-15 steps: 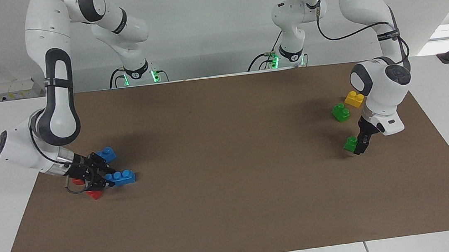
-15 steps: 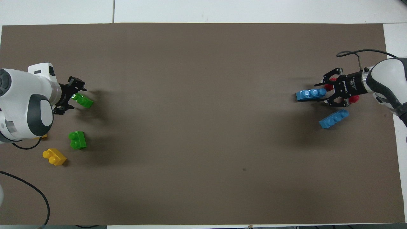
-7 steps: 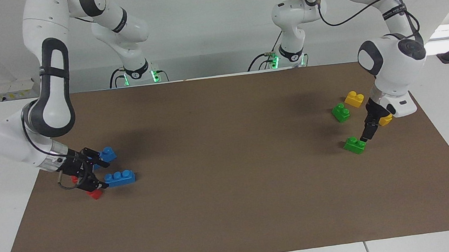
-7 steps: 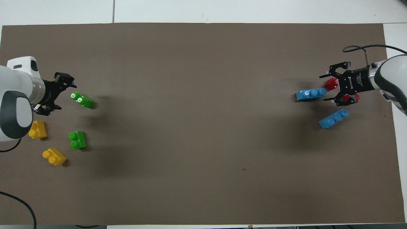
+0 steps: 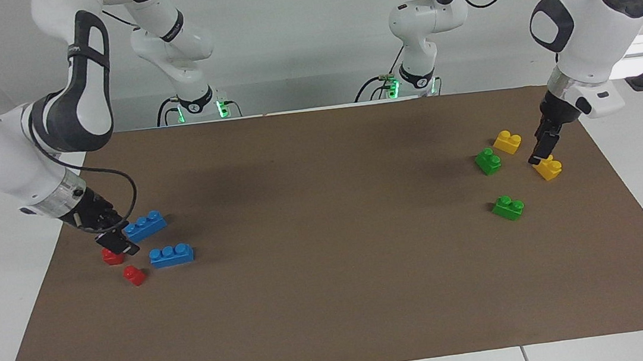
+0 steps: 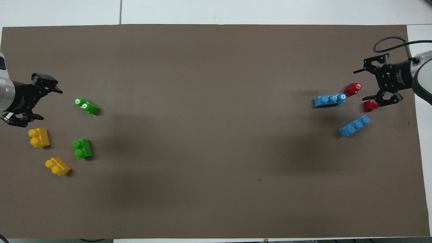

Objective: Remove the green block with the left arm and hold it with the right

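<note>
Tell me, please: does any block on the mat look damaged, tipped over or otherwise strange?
Nothing stands out. The green block farthest from the robots, the other green block and both yellow blocks stand studs up, apart from each other. The blue blocks and red pieces lie loose, none visibly broken.

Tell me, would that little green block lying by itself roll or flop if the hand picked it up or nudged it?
Probably neither. The green block looks like a hard moulded brick with flat sides, so it should stay stiff and slide along the brown mat instead of rolling. It lies low on the mat, so tipping seems unlikely. Its glossy plastic, which glints on the studs seen from overhead, might be a bit slippery.
</note>
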`<act>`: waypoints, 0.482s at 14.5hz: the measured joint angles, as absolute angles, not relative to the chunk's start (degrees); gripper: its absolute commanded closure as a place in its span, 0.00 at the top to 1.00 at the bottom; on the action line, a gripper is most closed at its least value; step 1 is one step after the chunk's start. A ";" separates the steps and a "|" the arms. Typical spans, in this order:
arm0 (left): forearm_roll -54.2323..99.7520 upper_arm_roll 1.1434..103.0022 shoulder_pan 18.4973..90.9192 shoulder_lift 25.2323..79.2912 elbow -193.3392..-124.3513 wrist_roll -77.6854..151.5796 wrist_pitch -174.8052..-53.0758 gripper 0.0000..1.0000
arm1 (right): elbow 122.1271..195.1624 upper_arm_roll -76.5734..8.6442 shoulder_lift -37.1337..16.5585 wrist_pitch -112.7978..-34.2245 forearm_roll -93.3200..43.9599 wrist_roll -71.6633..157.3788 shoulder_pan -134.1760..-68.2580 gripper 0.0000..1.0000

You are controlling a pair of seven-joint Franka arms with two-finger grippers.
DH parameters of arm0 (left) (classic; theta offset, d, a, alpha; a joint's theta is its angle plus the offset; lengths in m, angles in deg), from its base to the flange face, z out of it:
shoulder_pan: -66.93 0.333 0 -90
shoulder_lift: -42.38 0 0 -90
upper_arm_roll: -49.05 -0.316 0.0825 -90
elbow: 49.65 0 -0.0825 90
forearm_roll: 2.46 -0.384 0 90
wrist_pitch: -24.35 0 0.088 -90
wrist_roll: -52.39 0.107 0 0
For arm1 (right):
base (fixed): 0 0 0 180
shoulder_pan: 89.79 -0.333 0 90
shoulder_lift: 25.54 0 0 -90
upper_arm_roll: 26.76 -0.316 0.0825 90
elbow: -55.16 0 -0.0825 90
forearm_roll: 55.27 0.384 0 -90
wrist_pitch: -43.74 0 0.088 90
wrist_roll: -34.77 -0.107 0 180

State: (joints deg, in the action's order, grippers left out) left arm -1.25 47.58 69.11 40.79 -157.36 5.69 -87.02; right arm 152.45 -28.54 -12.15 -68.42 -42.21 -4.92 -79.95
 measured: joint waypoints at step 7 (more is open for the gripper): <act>-1.25 47.43 70.60 36.57 -157.32 5.68 -84.33 1.00 | 152.19 -28.69 -23.68 -57.79 -47.55 15.35 -84.99 1.00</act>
